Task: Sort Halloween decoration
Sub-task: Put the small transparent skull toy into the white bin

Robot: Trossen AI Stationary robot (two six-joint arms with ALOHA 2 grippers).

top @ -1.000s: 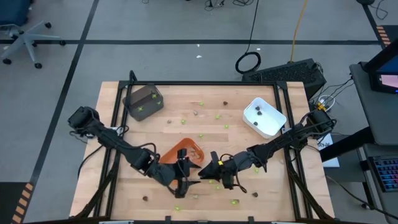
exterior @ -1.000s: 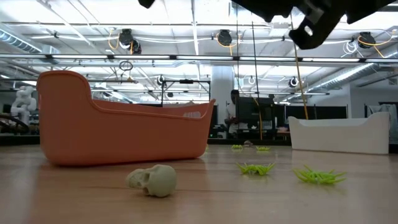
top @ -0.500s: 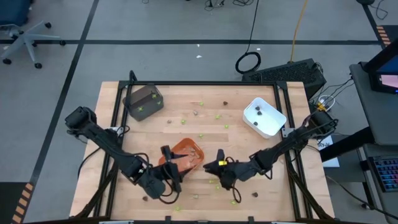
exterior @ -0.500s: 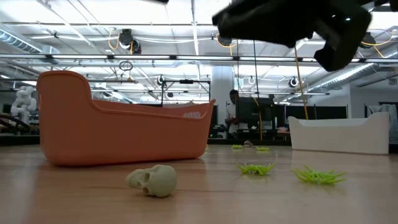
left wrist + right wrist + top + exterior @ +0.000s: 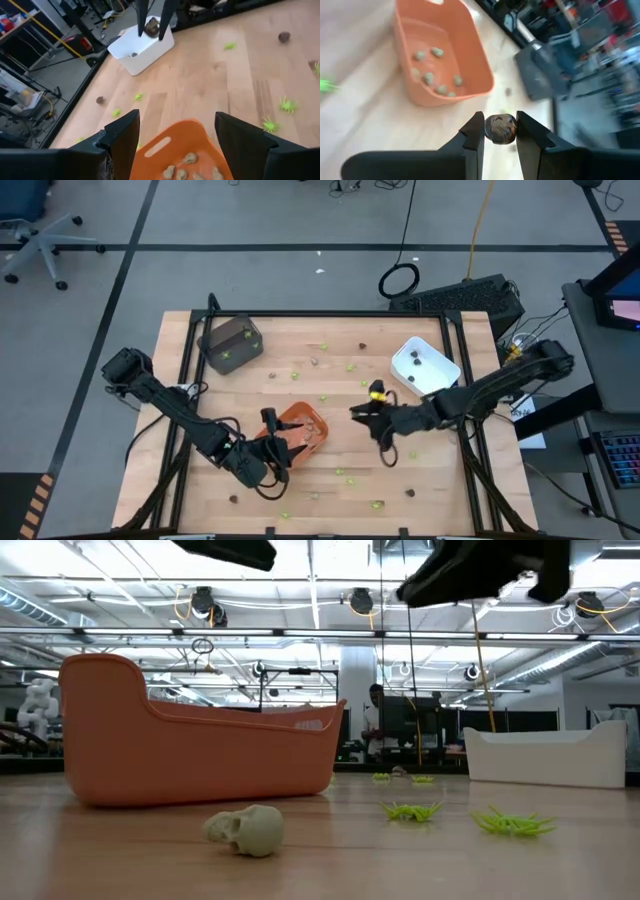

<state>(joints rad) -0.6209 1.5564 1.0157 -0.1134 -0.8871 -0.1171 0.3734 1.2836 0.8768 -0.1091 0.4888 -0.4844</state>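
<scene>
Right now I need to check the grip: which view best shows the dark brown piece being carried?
The right wrist view: the dark brown piece sits clamped between the right gripper's jaws. The left wrist view shows it distantly; the others don't show it.

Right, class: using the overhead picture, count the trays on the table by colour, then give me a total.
orange tray: 1
white tray: 1
dark grey tray: 1
Total: 3
</scene>
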